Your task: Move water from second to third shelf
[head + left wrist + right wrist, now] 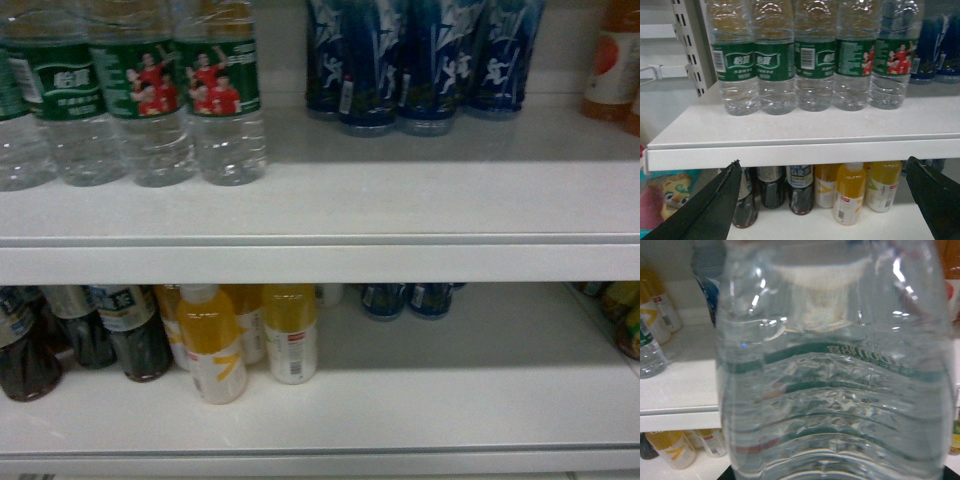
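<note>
Water fills the right wrist view, so close that the right gripper's state cannot be told. Head view: 4 more water bottles stand at the upper shelf's left end, yellow bottles below. Left wrist view: the left gripper hangs apart before the shelf's front edge, 5 bottles above.

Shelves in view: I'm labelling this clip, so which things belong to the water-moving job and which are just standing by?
Job:
- water bottle filling the right wrist view, seemingly in the right gripper, jaws hidden
- water bottles on the upper shelf
- lower shelf

Standing by:
- blue bottles
- yellow bottles
- dark bottles
- left gripper, open, empty
</note>
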